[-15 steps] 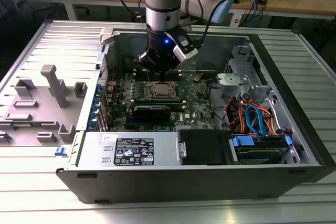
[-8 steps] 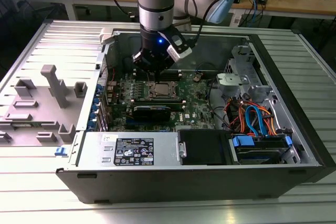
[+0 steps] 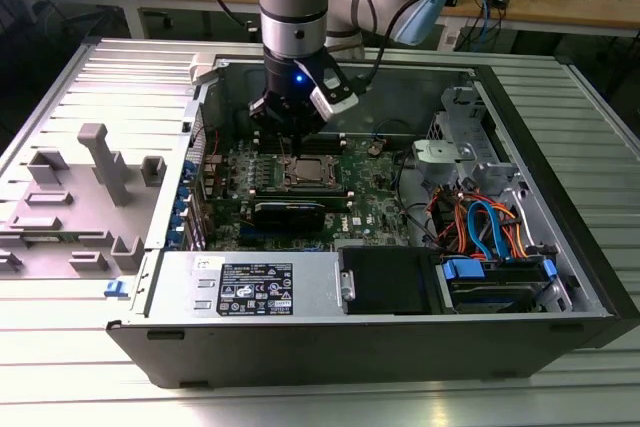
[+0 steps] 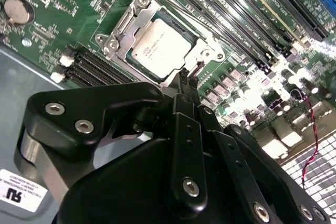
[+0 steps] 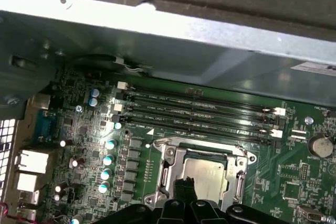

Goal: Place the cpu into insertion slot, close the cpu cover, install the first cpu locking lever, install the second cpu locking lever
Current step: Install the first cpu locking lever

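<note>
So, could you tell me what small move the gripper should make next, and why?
Probably ease the gripper slightly down against the lever end beside the cover. The chip already lies seated with the cover flat around it, and the shut fingertips sit right at that edge.

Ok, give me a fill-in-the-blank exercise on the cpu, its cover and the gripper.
1. The cpu sits on a motherboard coloured ____.
2. The hinged cpu cover is ____, not open.
3. In the exterior view, the gripper hangs close ____ the cpu.
Missing words: green; closed; above.
</note>
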### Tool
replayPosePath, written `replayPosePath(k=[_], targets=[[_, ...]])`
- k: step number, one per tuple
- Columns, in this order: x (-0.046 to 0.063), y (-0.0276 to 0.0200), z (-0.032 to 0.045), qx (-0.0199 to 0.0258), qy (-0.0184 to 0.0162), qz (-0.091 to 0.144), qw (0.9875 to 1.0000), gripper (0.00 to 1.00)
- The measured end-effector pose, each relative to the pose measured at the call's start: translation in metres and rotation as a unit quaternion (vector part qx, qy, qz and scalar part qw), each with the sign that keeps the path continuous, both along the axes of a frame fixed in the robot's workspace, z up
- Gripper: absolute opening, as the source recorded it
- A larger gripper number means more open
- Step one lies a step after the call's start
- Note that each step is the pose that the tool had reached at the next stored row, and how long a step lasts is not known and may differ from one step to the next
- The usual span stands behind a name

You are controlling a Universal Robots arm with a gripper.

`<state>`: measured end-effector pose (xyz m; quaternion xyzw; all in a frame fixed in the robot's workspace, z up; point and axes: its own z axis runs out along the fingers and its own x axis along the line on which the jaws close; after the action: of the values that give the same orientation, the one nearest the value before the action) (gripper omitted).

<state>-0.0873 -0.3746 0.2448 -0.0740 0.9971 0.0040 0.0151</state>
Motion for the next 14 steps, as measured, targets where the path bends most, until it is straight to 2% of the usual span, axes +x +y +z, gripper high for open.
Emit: replayPosePath(k=[6, 10, 14], targets=[[0.0000, 0.0002, 0.0000, 0.0000, 0.0000, -0.027, 0.9996, 0.11], [0.0000, 0.0002, 0.0003, -0.0001, 0.0000, -0.028, 0.9996, 0.11], [0.0000, 0.0002, 0.0053, -0.0001, 0.0000, -0.028, 0.9996, 0.11]])
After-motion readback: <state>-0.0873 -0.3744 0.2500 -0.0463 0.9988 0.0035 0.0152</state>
